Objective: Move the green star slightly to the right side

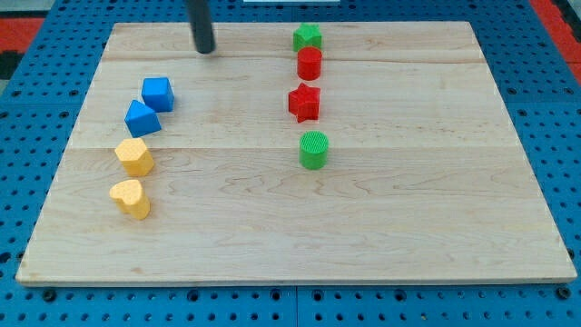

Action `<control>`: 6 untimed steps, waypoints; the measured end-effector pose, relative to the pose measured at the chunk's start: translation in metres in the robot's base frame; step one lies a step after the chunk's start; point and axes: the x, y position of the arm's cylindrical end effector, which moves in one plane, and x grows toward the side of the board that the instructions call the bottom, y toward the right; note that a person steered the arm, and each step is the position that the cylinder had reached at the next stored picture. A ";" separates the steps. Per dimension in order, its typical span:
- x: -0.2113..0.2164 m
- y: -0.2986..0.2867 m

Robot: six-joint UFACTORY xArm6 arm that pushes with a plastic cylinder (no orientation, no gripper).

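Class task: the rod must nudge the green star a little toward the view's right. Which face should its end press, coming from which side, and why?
Press the green star on its face toward the view's left, coming in level from that side. My tip already sits to its left with bare board between. Aim for the star's middle so it slides straight rather than spinning; the red cylinder lies just below it, so avoid clipping that.

Bare board right of the green star (308, 37) (red cylinder (310, 64) touching below).

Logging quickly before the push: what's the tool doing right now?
My tip: bare rod, holding nothing, touching no block, well off to the view's left of the green star.
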 end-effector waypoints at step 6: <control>-0.059 0.173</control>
